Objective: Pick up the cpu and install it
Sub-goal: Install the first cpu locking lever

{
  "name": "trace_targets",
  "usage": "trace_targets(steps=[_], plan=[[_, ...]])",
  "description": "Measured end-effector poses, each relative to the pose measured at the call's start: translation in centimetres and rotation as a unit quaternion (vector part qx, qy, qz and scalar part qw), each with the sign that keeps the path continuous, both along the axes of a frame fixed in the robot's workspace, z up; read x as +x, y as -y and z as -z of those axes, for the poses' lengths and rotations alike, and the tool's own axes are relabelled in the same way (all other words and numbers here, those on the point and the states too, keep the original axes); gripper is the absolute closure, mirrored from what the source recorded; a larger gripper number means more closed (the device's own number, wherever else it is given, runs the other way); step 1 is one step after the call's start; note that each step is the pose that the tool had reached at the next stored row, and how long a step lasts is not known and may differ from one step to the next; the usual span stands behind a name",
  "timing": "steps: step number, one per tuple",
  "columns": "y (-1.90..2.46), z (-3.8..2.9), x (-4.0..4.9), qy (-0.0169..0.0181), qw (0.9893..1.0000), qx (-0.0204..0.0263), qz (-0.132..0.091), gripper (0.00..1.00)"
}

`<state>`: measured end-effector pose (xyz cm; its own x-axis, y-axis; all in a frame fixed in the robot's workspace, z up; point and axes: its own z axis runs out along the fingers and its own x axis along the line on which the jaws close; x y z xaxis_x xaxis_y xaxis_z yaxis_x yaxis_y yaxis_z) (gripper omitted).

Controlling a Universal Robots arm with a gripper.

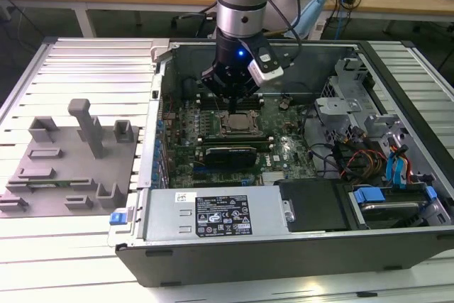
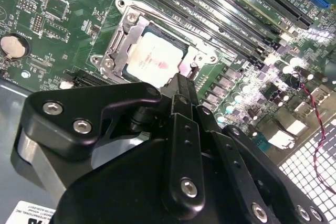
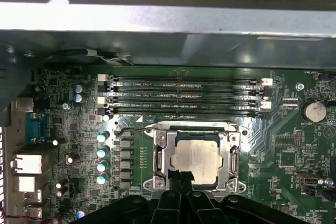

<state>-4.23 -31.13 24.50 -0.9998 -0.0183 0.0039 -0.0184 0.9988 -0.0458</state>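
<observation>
1. A black label [image 1: 221,216] with white print and small signs lies on the grey power supply box [image 1: 163,212], on the camera's side of the gripper [image 1: 233,108] in the exterior view. Its lines are too small to read.
2. Tiny white lettering runs along the memory slots [image 3: 184,95] just beyond the gripper in the first wrist view; it cannot be made out.
3. The cpu [image 2: 157,59], right under the gripper, bears a faint reddish mark, unreadable.
4. A white sticker corner [image 2: 31,214] behind the gripper shows cut-off black letters.
</observation>
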Motion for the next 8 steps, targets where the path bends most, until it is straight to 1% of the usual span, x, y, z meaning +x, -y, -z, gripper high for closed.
trace_targets(steps=[2,3,5,6,8], plan=[[0.01,-0.14,-0.01,0.0000,1.0000,0.0000,0.000,0.89],[0.00,-0.50,0.00,0.0000,1.0000,0.0000,0.000,0.89],[0.00,-1.51,0.00,0.0000,1.0000,0.0000,0.000,0.89],[0.00,-1.76,0.00,0.0000,1.0000,0.0000,0.000,0.89],[0.00,-1.80,0.00,0.0001,1.0000,0.0001,0.000,0.89]])
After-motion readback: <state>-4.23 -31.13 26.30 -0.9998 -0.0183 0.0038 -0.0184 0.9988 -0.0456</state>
